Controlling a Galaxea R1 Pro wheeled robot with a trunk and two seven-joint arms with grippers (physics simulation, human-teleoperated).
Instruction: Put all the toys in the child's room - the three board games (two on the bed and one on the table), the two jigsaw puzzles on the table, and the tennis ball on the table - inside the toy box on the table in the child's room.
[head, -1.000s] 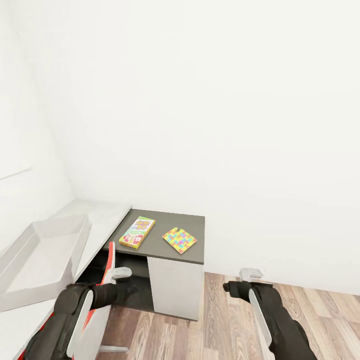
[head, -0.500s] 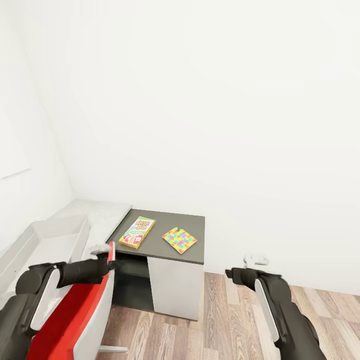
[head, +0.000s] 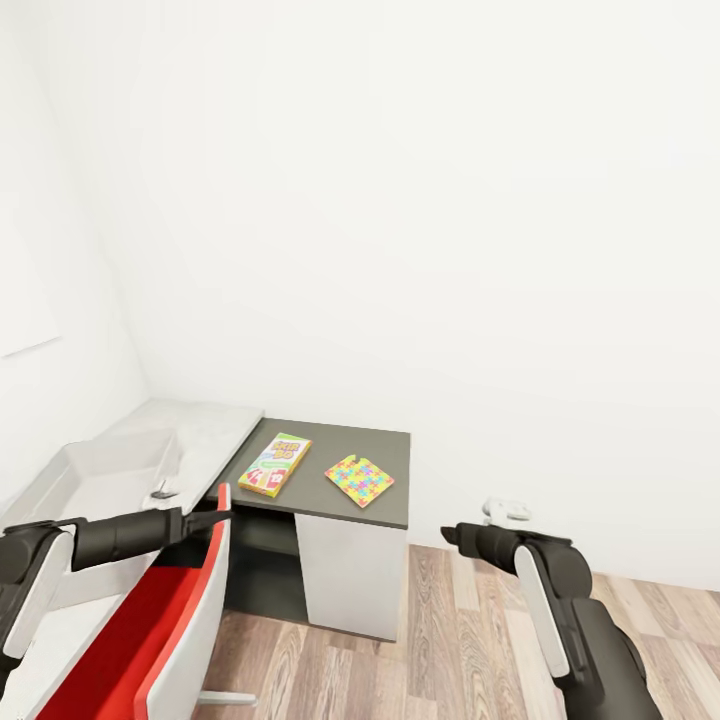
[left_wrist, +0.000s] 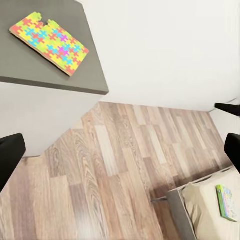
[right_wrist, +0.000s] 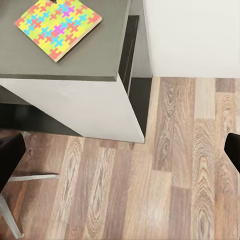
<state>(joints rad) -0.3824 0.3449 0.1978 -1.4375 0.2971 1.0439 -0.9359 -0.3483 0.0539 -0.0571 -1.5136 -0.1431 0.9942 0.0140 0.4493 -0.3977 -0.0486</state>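
A white and green board game (head: 274, 464) with a red banner and a multicoloured jigsaw puzzle (head: 359, 480) lie side by side on the dark cabinet top of the table (head: 390, 445). The pale grey toy box (head: 95, 475) sits on the pale desk part at the left. My left gripper (head: 214, 519) hovers open just left of the cabinet's front corner, above the chair. My right gripper (head: 450, 535) hangs open over the floor, right of the cabinet. In the left wrist view, the jigsaw puzzle (left_wrist: 48, 42) shows, and a greenish board game (left_wrist: 226, 202) lies on the bed (left_wrist: 205, 210).
A red and white chair (head: 165, 620) stands close in front of the desk under my left arm. The cabinet's white door (head: 350, 575) faces me, with an open dark recess to its left. Wood-plank floor (head: 450, 650) stretches to the right. White walls close in behind.
My left arm has swung out to the left and levelled, lifting its gripper from below the cabinet top to beside its front corner. My right gripper has risen slightly.
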